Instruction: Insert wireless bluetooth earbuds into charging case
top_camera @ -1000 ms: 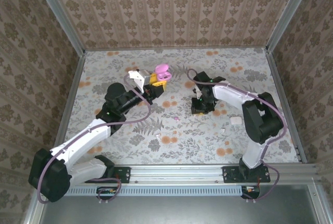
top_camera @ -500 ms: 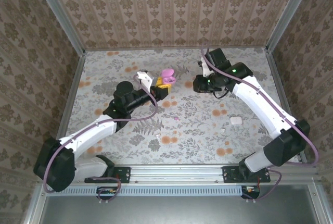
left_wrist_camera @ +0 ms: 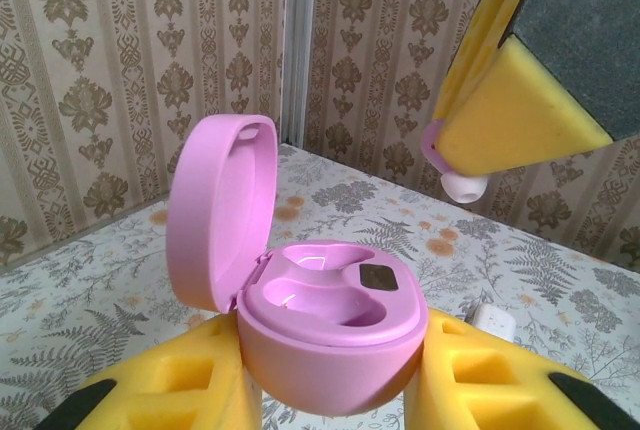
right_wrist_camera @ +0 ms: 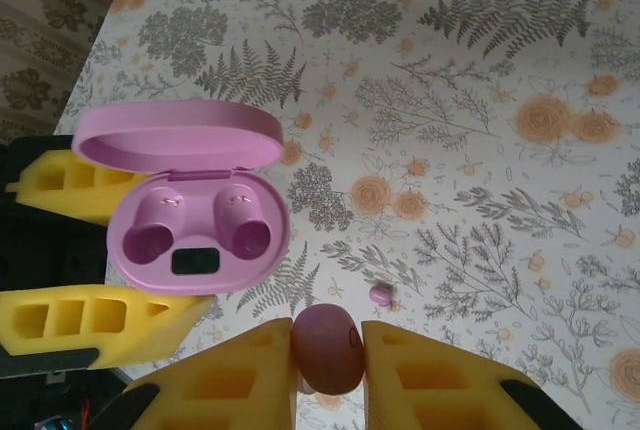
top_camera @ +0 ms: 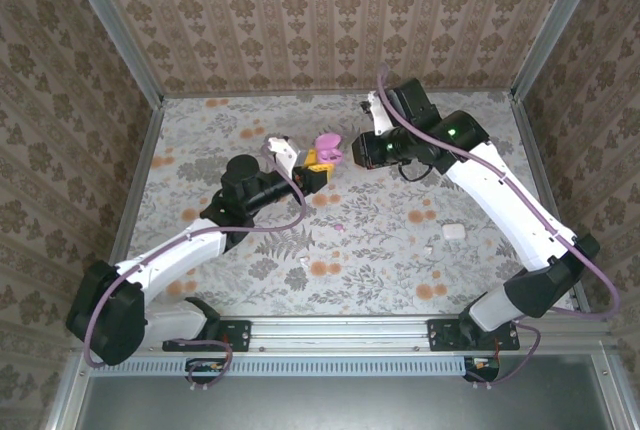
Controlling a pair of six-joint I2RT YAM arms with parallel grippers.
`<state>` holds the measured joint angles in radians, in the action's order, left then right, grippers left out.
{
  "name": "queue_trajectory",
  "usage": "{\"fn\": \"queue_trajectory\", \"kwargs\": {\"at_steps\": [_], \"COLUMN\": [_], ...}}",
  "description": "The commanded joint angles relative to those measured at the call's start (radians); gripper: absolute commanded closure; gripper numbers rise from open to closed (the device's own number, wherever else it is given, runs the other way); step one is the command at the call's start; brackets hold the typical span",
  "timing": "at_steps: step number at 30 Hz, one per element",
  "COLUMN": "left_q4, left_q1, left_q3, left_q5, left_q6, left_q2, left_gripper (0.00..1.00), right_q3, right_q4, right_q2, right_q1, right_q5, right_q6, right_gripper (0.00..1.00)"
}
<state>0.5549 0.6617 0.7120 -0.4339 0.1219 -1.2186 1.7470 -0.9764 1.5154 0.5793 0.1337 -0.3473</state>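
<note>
The charging case (top_camera: 325, 147) is pink, not white, and its lid stands open. My left gripper (top_camera: 318, 162) is shut on its base, held above the table. Both sockets of the case (right_wrist_camera: 195, 220) are empty. My right gripper (top_camera: 362, 150) hovers just right of the case, shut on one pink earbud (right_wrist_camera: 328, 345) between its yellow pads. In the left wrist view that earbud (left_wrist_camera: 462, 185) hangs above and to the right of the case (left_wrist_camera: 335, 320). A second pink earbud (right_wrist_camera: 381, 295) lies on the table (top_camera: 340, 227).
A small white box (top_camera: 455, 232) lies at the right of the floral table, with a white speck (top_camera: 427, 248) beside it and another (top_camera: 302, 262) near the front. Patterned walls close in the left, back and right sides.
My right arm rose from the table's middle and swung back and left to the case, carrying the earbud. The left gripper shifted slightly right with the case.
</note>
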Motion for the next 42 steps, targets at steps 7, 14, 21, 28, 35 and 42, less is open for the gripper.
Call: {"fn": "queue_trajectory", "kwargs": {"at_steps": [7,14,21,28,35,42], "left_q4": [0.034,0.03,0.03,0.025,0.028,0.03], "left_q1": [0.013,0.014,0.015,0.016,0.016,0.016], "left_q3": [0.038,0.043,0.043,0.047,0.049,0.05], "left_q5": [-0.035,-0.039,-0.043,-0.045,-0.042,-0.038], "left_q6": [-0.023,-0.025,-0.022,-0.023,-0.02,-0.015], "left_q2": [-0.001,-0.002,0.002,0.004,0.004,0.005], "left_gripper": [0.66,0.66,0.66,0.66,0.66,0.66], "right_q3": [0.061,0.085,0.094,0.105,0.106,0.105], "right_q4": [-0.009,-0.001,0.002,0.001,-0.006,-0.001], "right_q2": [0.041,0.058,0.074,0.092,0.108,0.114], "right_q1": [0.022,0.033,0.037,0.039,0.048,0.053], "right_q5": [-0.021,-0.021,-0.032,-0.033,-0.035,-0.039], "right_q6": [0.033,0.038,0.046,0.05,0.056,0.059], "right_gripper": [0.77,0.77,0.77,0.77,0.77,0.78]}}
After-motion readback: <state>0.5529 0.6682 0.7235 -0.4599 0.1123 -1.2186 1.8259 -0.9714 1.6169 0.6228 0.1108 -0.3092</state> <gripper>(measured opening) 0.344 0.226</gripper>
